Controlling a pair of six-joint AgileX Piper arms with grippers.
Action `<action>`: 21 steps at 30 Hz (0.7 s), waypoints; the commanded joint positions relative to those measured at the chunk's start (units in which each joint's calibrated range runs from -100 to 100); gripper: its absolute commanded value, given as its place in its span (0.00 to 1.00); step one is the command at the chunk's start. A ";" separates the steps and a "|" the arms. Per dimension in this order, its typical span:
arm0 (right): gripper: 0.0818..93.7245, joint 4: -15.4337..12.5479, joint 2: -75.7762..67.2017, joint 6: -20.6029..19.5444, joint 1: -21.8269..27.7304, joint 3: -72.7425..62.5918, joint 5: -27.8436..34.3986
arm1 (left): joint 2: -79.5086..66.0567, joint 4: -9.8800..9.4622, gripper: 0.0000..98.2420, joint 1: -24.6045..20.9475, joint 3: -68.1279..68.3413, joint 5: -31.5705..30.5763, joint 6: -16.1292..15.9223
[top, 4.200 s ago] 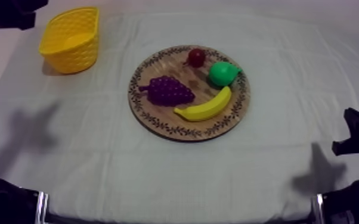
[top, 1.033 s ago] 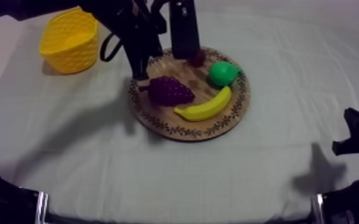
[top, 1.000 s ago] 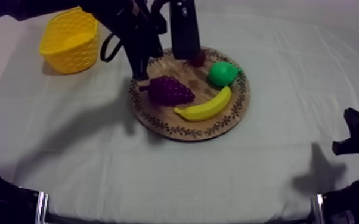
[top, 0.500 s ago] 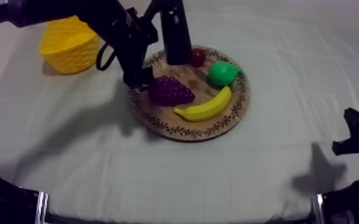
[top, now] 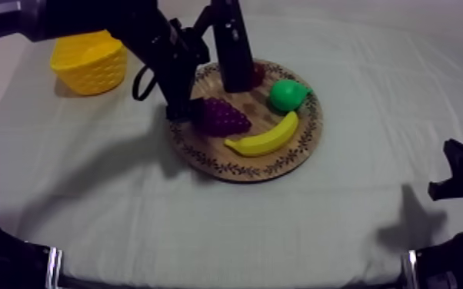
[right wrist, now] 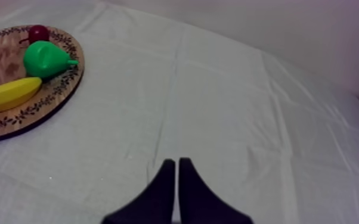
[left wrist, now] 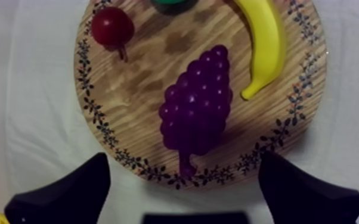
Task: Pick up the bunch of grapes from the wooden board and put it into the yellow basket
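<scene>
Two black fingers of the left end effector (left wrist: 182,165) are spread wide above the wooden board (left wrist: 137,89), at the part of its rim that faces the yellow basket (top: 88,65). One finger is set to each side of the stem end of the bunch of grapes (left wrist: 197,110). Nothing is held between them, and the grapes are not touched.

The bunch of grapes is seen lying flat on the board, near its middle, with the short stem pointing at the patterned rim just under the left end effector. A banana (left wrist: 265,42) is laid along the board's rim beside the grapes, close to them but apart. A small red fruit (left wrist: 111,27) is placed near the rim on the other side of the grapes, apart from them. A pear (top: 288,94) is found on the board between the small red fruit and the banana, at the side facing the right arm.

The yellow basket is stood on the worktop (top: 127,215), well apart from the board, on the left arm's side.

The right end effector (right wrist: 176,162) is closed to a narrow wedge with nothing in it, and is kept well above the bare cloth, well apart from the board on the pear's side.
</scene>
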 commanded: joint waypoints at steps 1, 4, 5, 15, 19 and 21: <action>0.00 -0.01 0.02 -0.02 0.01 -0.01 -0.03 | 0.71 -0.07 0.97 0.00 0.12 -0.55 0.09; 0.00 -0.01 0.02 -0.02 0.01 -0.01 -0.03 | 2.44 -0.13 0.97 -0.14 0.20 -1.56 0.16; 0.00 -0.01 0.02 -0.02 0.01 -0.01 -0.03 | 3.08 -0.14 0.96 -0.21 0.13 -1.89 0.17; 0.00 -0.01 0.02 -0.02 0.01 -0.01 -0.03 | 10.44 -0.27 0.95 -0.50 -1.80 -5.09 0.39; 0.00 -0.01 0.02 -0.02 0.01 -0.01 -0.03 | 12.98 -0.25 0.95 -0.55 -2.99 -5.92 0.48; 0.00 -0.01 0.02 -0.02 0.01 -0.01 -0.03 | 14.32 -0.16 0.95 -0.62 -3.82 -6.12 0.43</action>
